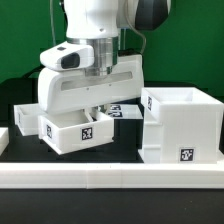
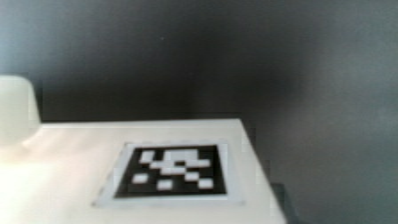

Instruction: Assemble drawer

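Note:
The large hollow white case [image 1: 180, 125] stands at the exterior view's right, its open top up and a tag low on its front. A small white tray [image 1: 72, 130] with a tag on its front sits left of it. My gripper [image 1: 95, 110] hangs directly over this tray, its fingers reaching down to the tray's rear part. The fingertips are nearly closed, most likely on the tray. A second tray [image 1: 24, 116] lies behind at the left. The wrist view shows only a close, blurred white face with a tag [image 2: 175, 172] and a pale fingertip at the left edge.
A long low white rail [image 1: 110, 178] runs along the front. Tags on a flat white piece [image 1: 118, 110] show behind the gripper, between the tray and the case. The tray and the case stand a small gap apart.

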Motion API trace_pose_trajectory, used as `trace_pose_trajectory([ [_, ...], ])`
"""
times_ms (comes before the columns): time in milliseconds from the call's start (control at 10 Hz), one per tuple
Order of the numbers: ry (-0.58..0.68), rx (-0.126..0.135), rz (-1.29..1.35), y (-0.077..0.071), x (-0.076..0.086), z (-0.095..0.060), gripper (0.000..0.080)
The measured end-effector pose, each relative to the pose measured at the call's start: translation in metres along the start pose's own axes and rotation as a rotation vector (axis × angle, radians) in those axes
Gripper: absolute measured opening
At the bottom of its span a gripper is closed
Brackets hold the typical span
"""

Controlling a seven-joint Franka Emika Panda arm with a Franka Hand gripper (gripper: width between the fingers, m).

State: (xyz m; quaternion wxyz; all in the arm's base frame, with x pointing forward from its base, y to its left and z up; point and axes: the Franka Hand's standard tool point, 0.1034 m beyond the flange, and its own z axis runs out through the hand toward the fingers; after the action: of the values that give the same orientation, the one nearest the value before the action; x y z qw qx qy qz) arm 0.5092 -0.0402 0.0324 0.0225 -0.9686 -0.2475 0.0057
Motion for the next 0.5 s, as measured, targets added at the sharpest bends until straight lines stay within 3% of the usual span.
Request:
trace_pose_trajectory([
  [300,-0.004,-0.003,-0.095,0.0008,-0.0011,0.0016,0.0042],
  [500,-0.019,-0.029,-0.356,-0.0014,0.003,0.0053,0.0042],
])
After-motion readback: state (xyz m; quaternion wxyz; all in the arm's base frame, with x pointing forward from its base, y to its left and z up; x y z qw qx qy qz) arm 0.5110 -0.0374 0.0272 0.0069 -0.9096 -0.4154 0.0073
